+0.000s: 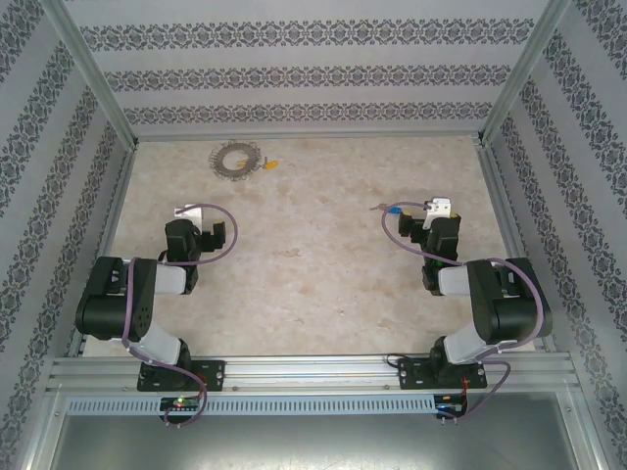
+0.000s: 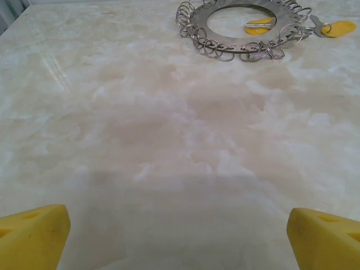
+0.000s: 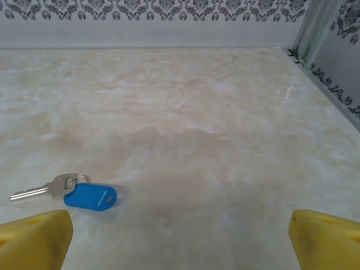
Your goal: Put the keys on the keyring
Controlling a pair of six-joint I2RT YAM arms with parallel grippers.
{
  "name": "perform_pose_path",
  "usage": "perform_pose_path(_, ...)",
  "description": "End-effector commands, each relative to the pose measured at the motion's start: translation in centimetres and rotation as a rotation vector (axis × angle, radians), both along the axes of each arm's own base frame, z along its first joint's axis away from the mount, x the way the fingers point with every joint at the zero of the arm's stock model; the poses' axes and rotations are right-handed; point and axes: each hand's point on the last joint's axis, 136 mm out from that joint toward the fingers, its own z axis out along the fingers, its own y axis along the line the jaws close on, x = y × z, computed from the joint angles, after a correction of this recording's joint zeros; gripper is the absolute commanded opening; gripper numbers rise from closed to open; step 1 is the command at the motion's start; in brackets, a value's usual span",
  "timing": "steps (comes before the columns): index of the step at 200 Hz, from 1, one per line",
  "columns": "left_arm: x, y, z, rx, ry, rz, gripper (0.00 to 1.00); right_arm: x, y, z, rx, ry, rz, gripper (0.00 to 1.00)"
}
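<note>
Yellow-padded fingers (image 2: pixel 31 233) of the left gripper (image 2: pixel 180 242) stand wide apart with nothing between them, low over the pale marble-patterned table (image 2: pixel 169 146). From that wrist, up at 1 o'clock, lies the keyring (image 2: pixel 236 45), a flat grey metal ring fringed with small wire loops. The yellow key (image 2: pixel 339 28), a tiny metal key with a yellow plastic head, rests just beside the loops at the ring's 3 o'clock edge. Another yellow piece (image 2: pixel 259 25) shows through the ring's hole; what it is I cannot tell.

Over at the right gripper (image 3: pixel 180 242), the pads are spread just as wide and hold nothing. The blue key (image 3: pixel 90 197), a tiny silver blade on a blue plastic head, lies flat at its 10 o'clock, blade pointing to 9.

From above, the keyring (image 1: pixel 235 158) sits at the table's 11 o'clock, well apart from the blue key (image 1: pixel 392 209), which lies beside the right gripper (image 1: pixel 438 207).
</note>
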Motion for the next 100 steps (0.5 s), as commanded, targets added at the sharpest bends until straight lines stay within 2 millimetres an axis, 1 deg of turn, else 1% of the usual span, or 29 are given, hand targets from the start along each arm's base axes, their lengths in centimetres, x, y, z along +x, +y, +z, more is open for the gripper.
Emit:
perform_pose_path(1,0.70,-0.28,1.51,-0.009,-0.059,0.002,0.99,0.38,0.29,1.12,0.019,-0.032,0.023,0.98)
perform_pose_path(100,0.70,-0.31,1.51,-0.009,-0.059,0.002,0.99,0.40,0.26,1.13,0.030,-0.034,0.031,0.98)
